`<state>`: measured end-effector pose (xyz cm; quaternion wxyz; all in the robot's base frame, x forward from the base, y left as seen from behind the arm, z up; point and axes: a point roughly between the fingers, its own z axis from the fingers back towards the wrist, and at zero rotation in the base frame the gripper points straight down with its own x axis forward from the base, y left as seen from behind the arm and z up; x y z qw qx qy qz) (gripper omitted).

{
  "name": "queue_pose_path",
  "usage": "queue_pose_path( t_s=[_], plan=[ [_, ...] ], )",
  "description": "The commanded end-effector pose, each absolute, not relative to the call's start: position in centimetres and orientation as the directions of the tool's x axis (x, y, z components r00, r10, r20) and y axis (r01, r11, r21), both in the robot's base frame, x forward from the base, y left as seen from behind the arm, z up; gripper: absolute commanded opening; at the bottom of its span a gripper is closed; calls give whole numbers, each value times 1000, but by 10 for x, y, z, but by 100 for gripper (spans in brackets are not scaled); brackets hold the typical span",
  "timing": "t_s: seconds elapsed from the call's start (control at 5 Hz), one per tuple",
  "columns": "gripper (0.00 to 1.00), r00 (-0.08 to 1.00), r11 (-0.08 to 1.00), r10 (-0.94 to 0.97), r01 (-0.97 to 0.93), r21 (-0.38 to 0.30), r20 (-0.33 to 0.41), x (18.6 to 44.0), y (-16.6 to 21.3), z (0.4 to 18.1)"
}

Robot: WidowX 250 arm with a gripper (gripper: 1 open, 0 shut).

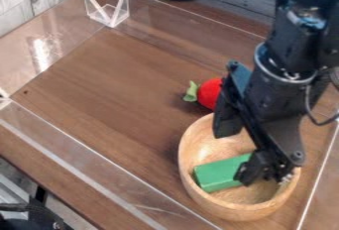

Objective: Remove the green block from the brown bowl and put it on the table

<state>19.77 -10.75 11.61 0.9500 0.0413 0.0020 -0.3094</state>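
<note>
Jaws of the gripper [260, 155] are spread wide over the bowl [212, 199], nothing gripped; the block [219, 173] is left lying inside.

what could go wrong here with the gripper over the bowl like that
1. The open gripper sits over the right end of the green block, not its middle. A grasp there may tip the block or let it slip.
2. The block lies inside the brown bowl, close to the wall. A finger coming down could hit the rim and shift the bowl.
3. The red ball rests just beyond the bowl. The arm could knock it while carrying the block out to the table.
</note>
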Motion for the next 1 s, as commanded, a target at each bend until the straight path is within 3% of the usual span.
queue_pose_path(
  t_s=[0.0, 0.4, 0.8],
  plan=[
    [100, 808, 808, -587, 583, 90, 38, 198, -113, 127],
    [100, 806, 810, -586, 580, 90, 78, 200, -112, 121],
    [100, 897, 903, -428, 422, 78, 112, 196, -126, 107]
  ],
)
